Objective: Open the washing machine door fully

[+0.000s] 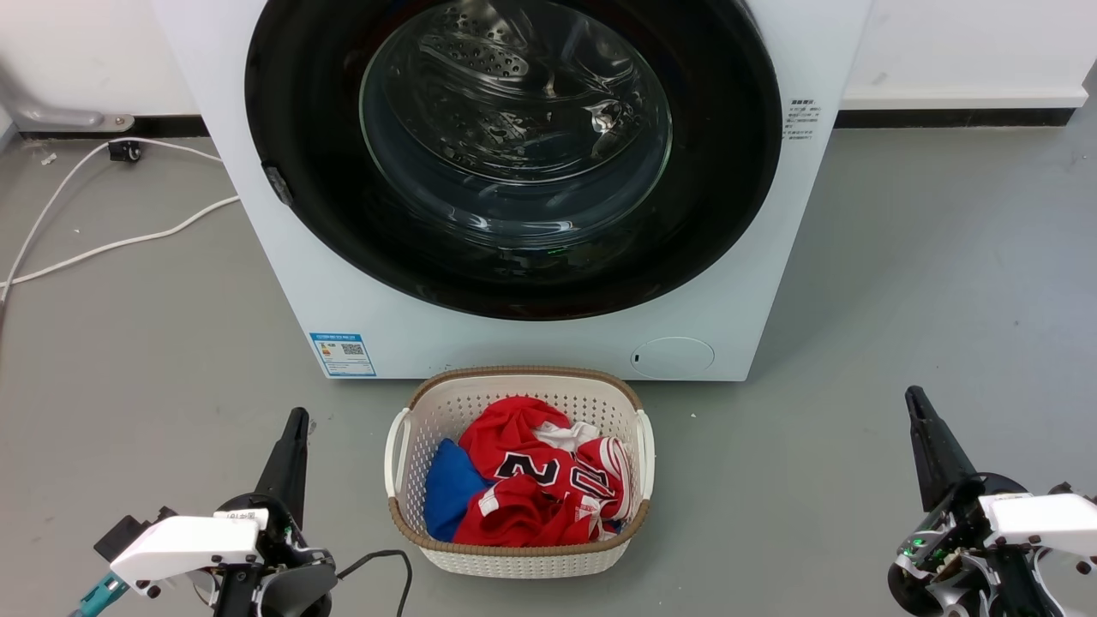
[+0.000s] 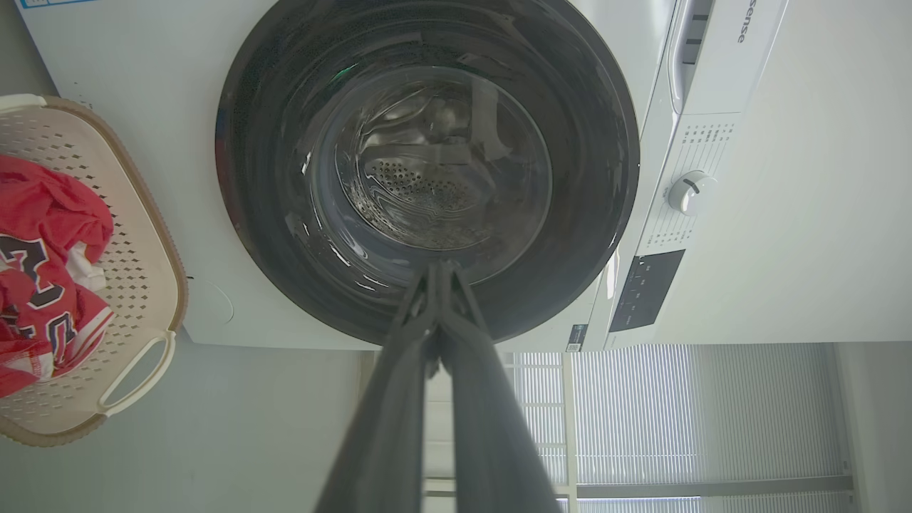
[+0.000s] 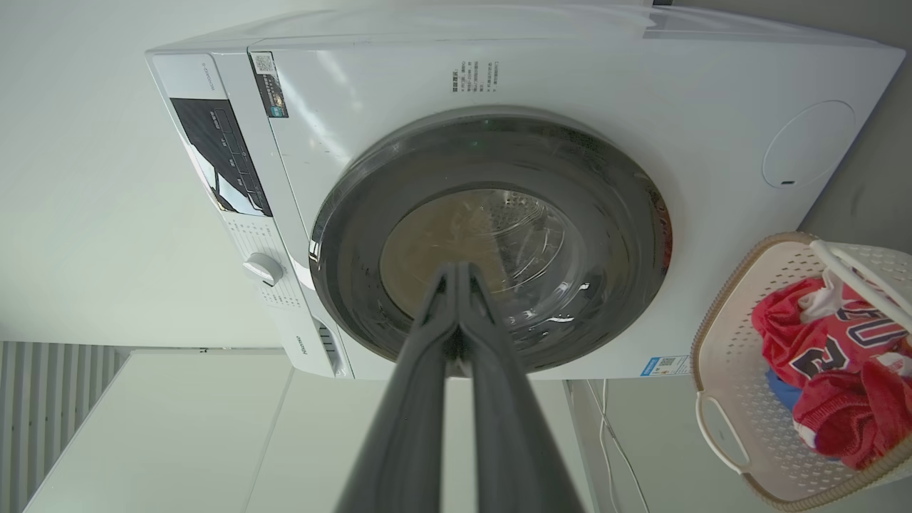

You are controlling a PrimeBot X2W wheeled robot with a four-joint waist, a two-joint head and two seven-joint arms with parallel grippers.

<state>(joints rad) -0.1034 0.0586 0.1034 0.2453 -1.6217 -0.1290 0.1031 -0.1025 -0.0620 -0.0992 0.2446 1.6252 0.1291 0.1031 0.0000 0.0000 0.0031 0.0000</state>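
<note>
Straight ahead on the floor (image 1: 943, 257) stands one washing machine (image 1: 343, 291), its single round glossy black door (image 1: 514, 154) flush with the white front, clear glass at its centre; one basket (image 1: 523, 374) of clothes (image 1: 523, 488) sits before it; left gripper (image 1: 297, 416) and right gripper (image 1: 914, 394), both pinched closed and empty, hang well short of the door, flanking the basket.

White woven basket (image 1: 524, 374) holds red jerseys (image 1: 514, 506) and blue cloth (image 1: 447, 493); white cable (image 1: 167, 232) nearby.
</note>
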